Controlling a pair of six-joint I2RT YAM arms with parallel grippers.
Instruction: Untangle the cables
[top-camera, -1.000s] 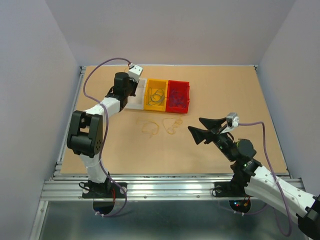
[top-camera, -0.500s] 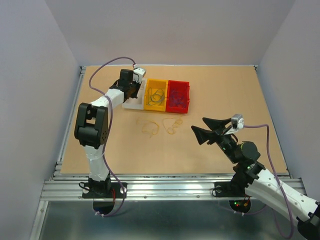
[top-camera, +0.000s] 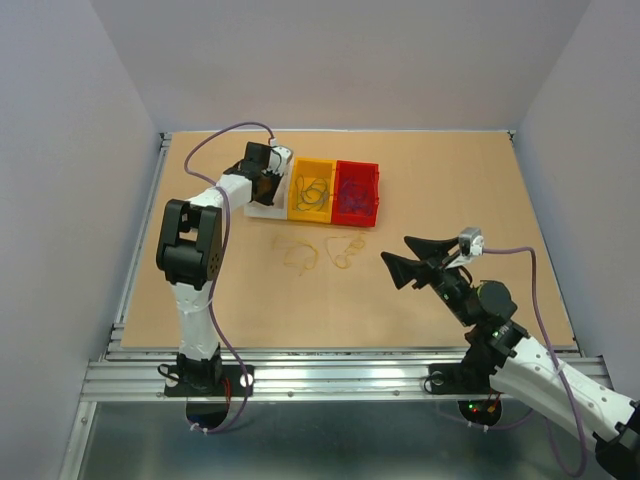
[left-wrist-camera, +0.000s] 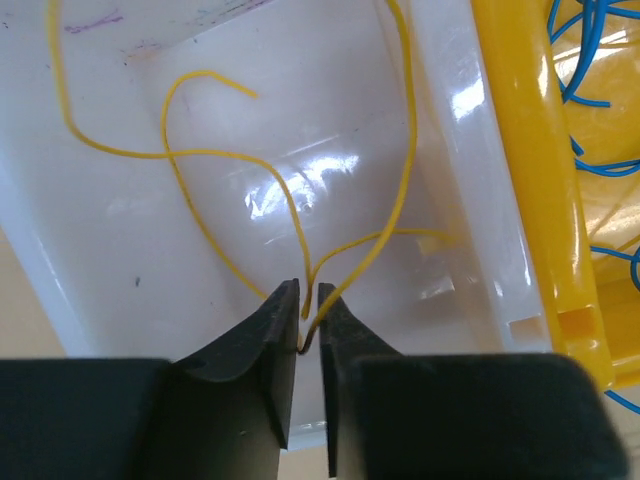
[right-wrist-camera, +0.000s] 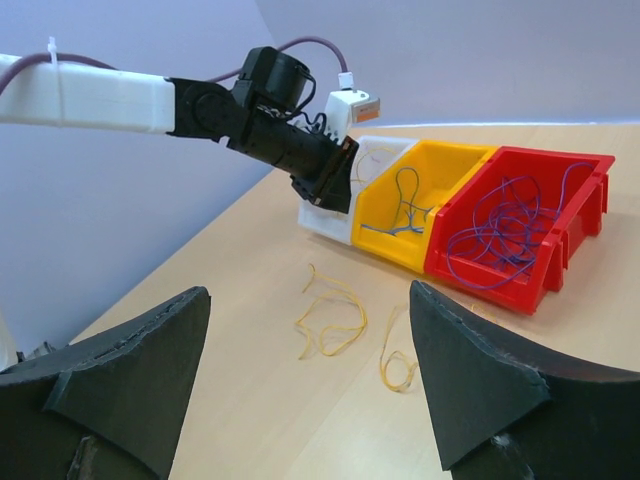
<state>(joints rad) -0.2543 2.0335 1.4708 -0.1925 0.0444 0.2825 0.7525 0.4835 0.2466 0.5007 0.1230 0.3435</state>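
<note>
Brown worktop (top-camera: 450, 180), its far and side edges in view and the near edge behind the arm bases. 2 arms. The left arm (top-camera: 190, 250) reaches to the far left. The right arm (top-camera: 520, 360) sits near right and is cut off at the bottom right corner of the top view.

3 bins stand in a touching row at the far centre of the worktop. The white bin (left-wrist-camera: 100, 230) is on the left and mostly hidden under the left arm's wrist in the top view. The yellow bin (top-camera: 310, 216) is in the middle and the red bin (top-camera: 355, 220) on the right.

The left gripper (left-wrist-camera: 308, 295) is down inside the white bin. Its jaws are closed to a thin slit and pinch a yellow wire (left-wrist-camera: 200, 155) at the tips. The right gripper (top-camera: 394, 249) hangs above the worktop to the right of the loose strands, its jaws spread wide with nothing between them.

Cables, all hair-thin and curly:
- The yellow wire loops over the white bin floor. Parts of it run out of view at the top of the left wrist view, so one strand or two, cannot tell.
- Blue wires (top-camera: 313, 190) lie tangled in the yellow bin, too fine to count.
- Purple wires (right-wrist-camera: 500, 225) lie in a loose heap in the red bin, also not countable.
- 2 loose strands, yellow-tan, lie on the bare worktop just in front of the bins. One (top-camera: 300, 255) is on the left, the other (top-camera: 345, 250) on the right, close together. Whether they touch is not clear.
</note>
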